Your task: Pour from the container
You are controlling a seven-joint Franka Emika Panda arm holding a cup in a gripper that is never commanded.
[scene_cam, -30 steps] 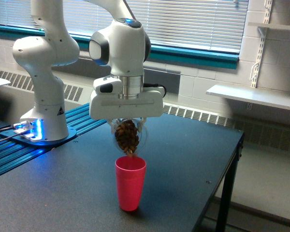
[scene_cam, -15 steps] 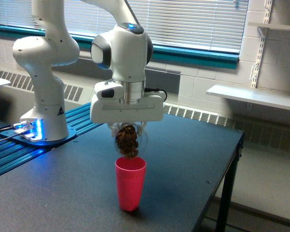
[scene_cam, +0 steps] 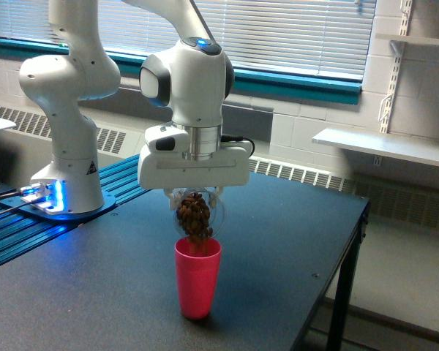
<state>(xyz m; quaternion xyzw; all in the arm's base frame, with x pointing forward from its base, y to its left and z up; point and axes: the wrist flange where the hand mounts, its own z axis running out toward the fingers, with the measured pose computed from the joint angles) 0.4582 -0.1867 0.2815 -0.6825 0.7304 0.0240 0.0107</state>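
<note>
Window blinds and a teal sill run along the back wall, with a dark table (scene_cam: 278, 241) out front. Over it the white arm's end effector (scene_cam: 195, 196) is pinching the clear container (scene_cam: 199, 216), which is tipped over right above the pink cup (scene_cam: 197, 276) standing upright on the table. Brown chunky stuff (scene_cam: 194, 218) fills the container, its lowest bits reaching the pink cup's rim.
</note>
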